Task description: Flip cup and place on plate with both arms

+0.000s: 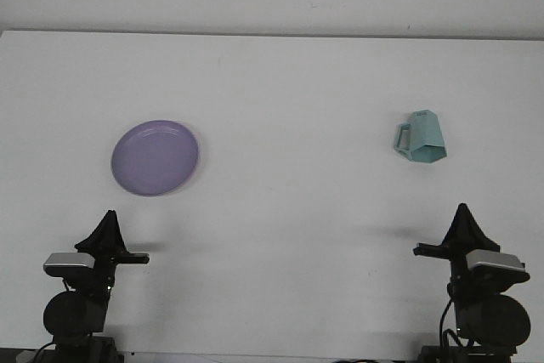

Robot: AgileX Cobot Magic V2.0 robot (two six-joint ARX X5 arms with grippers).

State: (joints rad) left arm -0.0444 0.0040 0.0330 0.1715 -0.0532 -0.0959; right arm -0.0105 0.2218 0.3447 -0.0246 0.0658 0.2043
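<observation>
Front view — cup far right, plate far left, neither arm near either.

Front view: teal cup [422,138] lies on its side on white table [289,91], right of centre, handle sticking out to its left; faceted, angular walls — looks like rigid plastic or ceramic, prob. light, smooth so maybe slippery; best hold is likely across the flat side faces or at the handle, not the narrow end; purple plate [155,157] lies flat well apart on the left, empty; left gripper [108,229] at bottom left, just below the plate; right gripper [464,220] at bottom right, below the cup w/ bare table between; both seen end-on as dark points — cannot tell how wide either pincer is; nothing held; flip not yet begun.
</observation>
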